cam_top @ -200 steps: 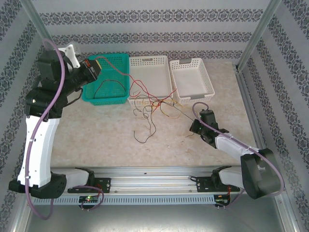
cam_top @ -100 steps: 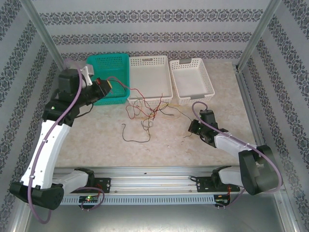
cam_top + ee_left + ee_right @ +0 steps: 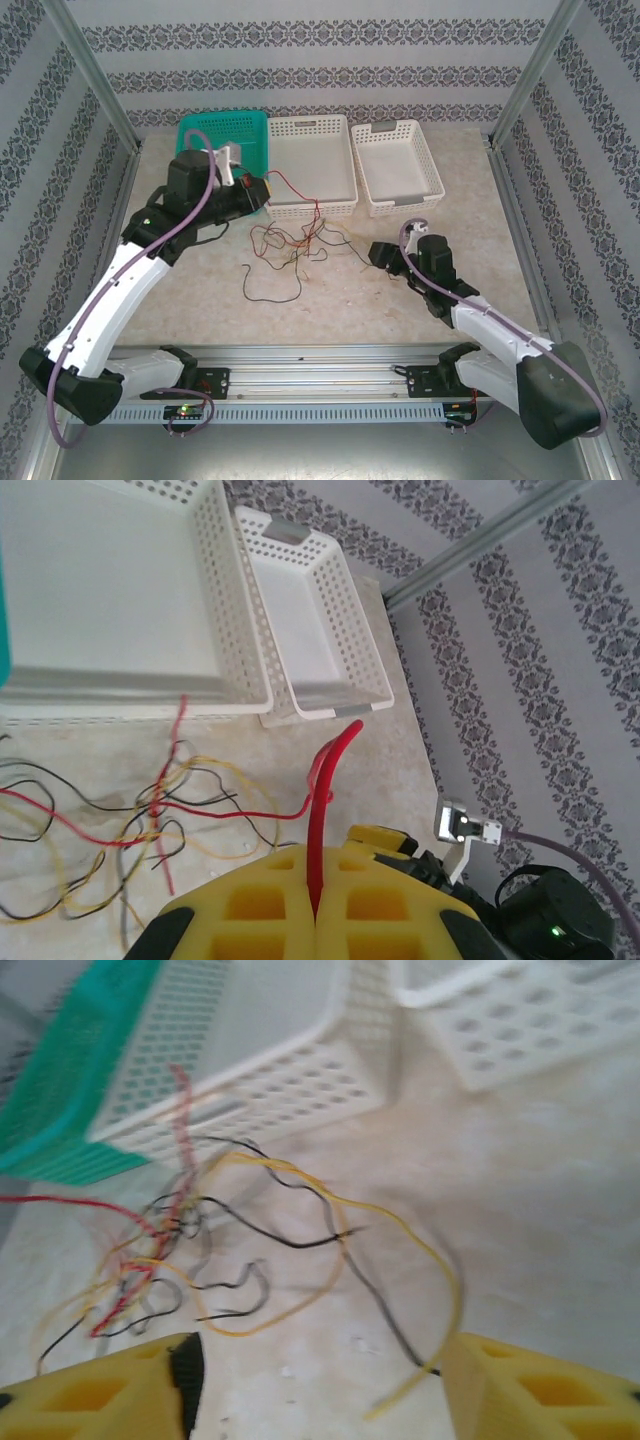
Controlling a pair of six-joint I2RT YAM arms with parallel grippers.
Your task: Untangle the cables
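**Q:** Where do the cables point(image 3: 290, 240) lie?

**A:** They lie in a loose tangle of red, yellow and dark strands on the table point(image 3: 350, 300). The tangle sits just in front of the middle white basket point(image 3: 310, 122) and between the two arms. The left wrist view shows the same knot point(image 3: 150, 810) below the near wall of that basket point(image 3: 245, 630). The right wrist view shows it point(image 3: 200, 1230) spread before the teal basket point(image 3: 70, 1080) and the white one point(image 3: 280, 1080).

**Q:** What is the state of the left tool point(image 3: 262, 190)?

**A:** Its yellow pads point(image 3: 316, 855) are pressed together on one red cable point(image 3: 325, 770). That strand arches up out of the pads and runs down into the tangle. From above, the tool sits at the near right corner of the teal basket point(image 3: 250, 130), and the red cable point(image 3: 295, 187) stretches from it across the front of the middle basket.

**Q:** And the right tool point(image 3: 380, 255)?

**A:** Its fingers stand well apart point(image 3: 320, 1390), with nothing clamped between them. It is to the right of the tangle, pointing towards it. Loops of yellow and dark wire rest on the table ahead of the gap.

**Q:** What else is present?

**A:** A second white basket point(image 3: 400, 127) stands beside the middle one, to its right.
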